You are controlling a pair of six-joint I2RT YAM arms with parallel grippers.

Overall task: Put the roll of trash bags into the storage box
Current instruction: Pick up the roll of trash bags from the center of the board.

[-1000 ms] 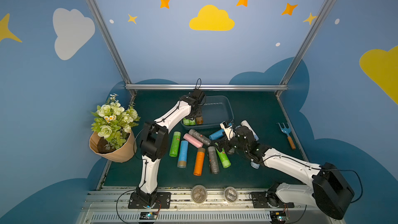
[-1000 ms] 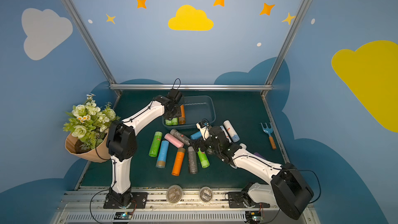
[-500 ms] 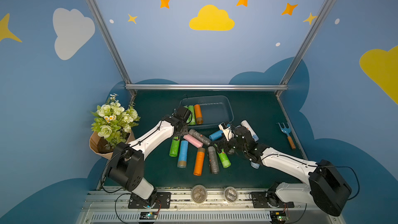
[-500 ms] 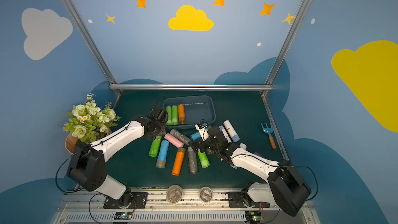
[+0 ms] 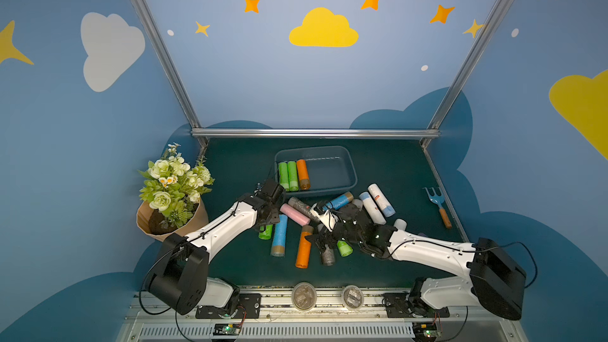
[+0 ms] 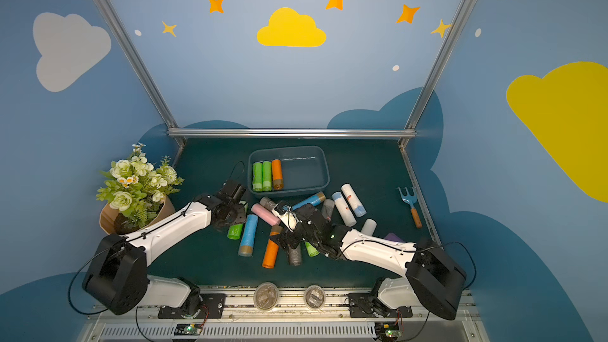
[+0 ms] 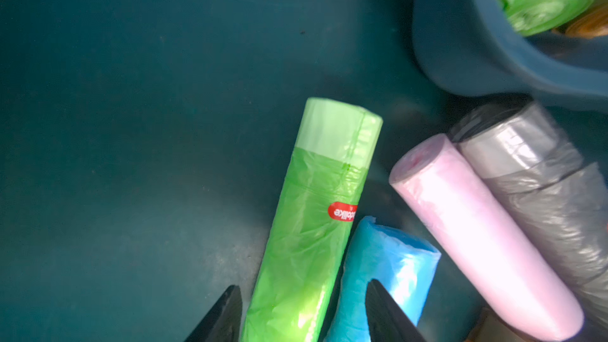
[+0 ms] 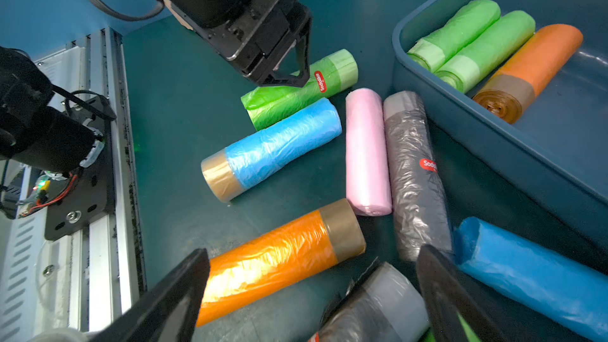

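While poised over green roll (image 7: 316, 225), noted left fingers (image 7: 223, 317) part-open, empty, astride its near-far long axis; right fingers (image 8: 171, 301) wide, empty, farther.

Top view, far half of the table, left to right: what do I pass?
The flower bouquet → first green roll → second green roll → orange roll → bare floor of the storage box → garden fork.

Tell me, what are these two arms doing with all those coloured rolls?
They are moving rolls of trash bags from the table into the box. Two green rolls and an orange roll already lie in it. The left tool is open just above a green roll on the table, not gripping it. The right tool hangs wide open over a grey roll.
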